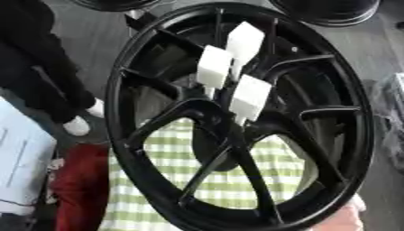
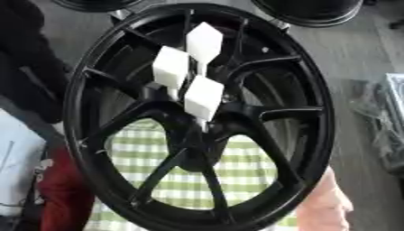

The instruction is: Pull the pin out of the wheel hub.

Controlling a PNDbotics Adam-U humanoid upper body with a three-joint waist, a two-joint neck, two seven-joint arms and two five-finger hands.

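Here, in the left eye view, a big black wheel hub (image 1: 236,117) fills most of the picture. It lies roughly flat and faces the camera, a bit tilted, with its long way running from side to side. Its spokes spread out from the middle. Three white pins (image 1: 235,72) stick out of the middle part. Each pin has a white cube on its outer end and a thin white stem going down into the hub. They point up and toward the camera, leaning a little to the right. Two sit high, side by side and touching, and one sits lower, just beside them. Behind the spokes shows a green and white checked cloth (image 1: 229,180). A red thing (image 1: 79,185) lies at the lower left, next to a white sheet (image 1: 20,153). A pale, skin-colored shape (image 1: 347,219) shows at the lower right, against the rim of the hub. It may be a person's hand, but I cannot tell.

In the right eye view, the hub sits more to the left. That pale shape (image 2: 325,203) shows much more here, running up along the rim. A grey wrapped bundle (image 2: 388,122) lies at the right edge. Two more dark wheels (image 2: 315,11) peek in at the top.

No robot hand shows in either view, so I cannot tell if they are open or closed.
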